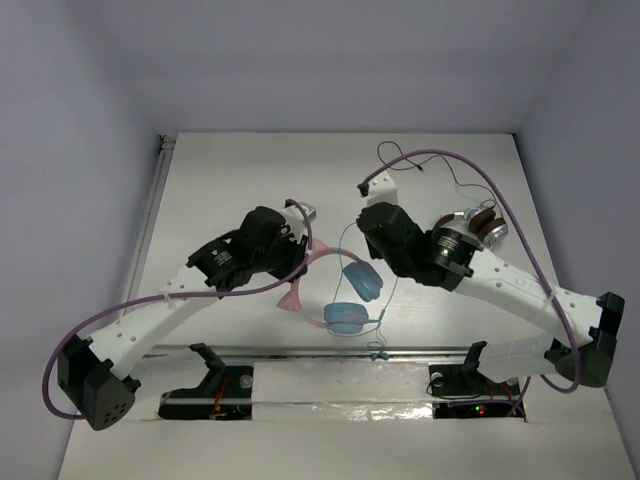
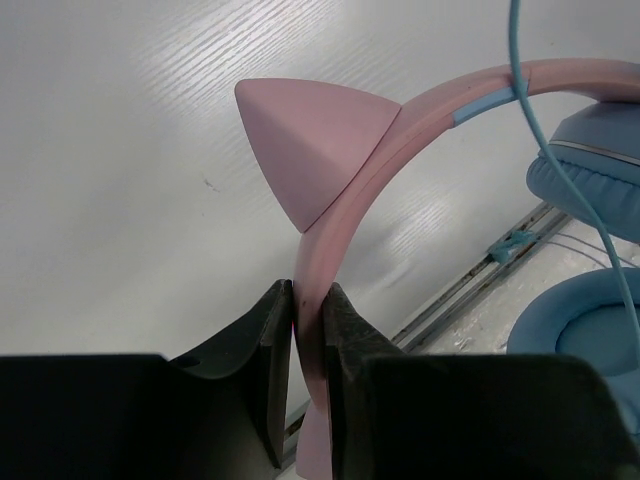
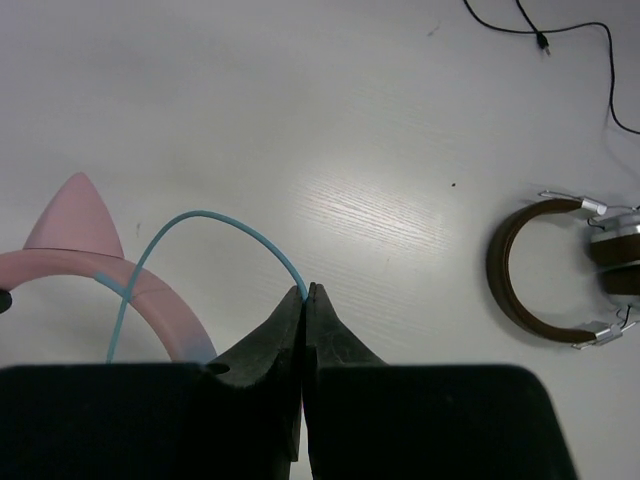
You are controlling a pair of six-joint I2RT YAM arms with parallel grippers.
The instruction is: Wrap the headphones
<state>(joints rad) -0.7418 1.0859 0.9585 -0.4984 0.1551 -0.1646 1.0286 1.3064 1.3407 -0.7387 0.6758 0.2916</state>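
Note:
The headphones hang above the table with two light-blue ear cups [image 1: 362, 280] [image 2: 596, 175] close together. Their pink headband [image 1: 318, 249] [image 2: 345, 215] carries a cat-ear point [image 2: 310, 140] [image 3: 76, 214]. My left gripper [image 1: 298, 262] [image 2: 307, 300] is shut on the headband just below that point. The thin light-blue cable [image 2: 541, 150] [image 3: 222, 221] crosses over the headband and arcs up into my right gripper [image 1: 362, 222] [image 3: 308, 292], which is shut on it at the fingertips. The cable's far end trails down to the front rail [image 1: 378, 352].
Brown-and-silver headphones [image 1: 480, 225] [image 3: 556, 288] lie to the right behind the right arm. Their thin black cable [image 1: 420, 165] [image 3: 540, 32] snakes toward the back edge. A metal rail [image 1: 300, 350] runs along the table's near edge.

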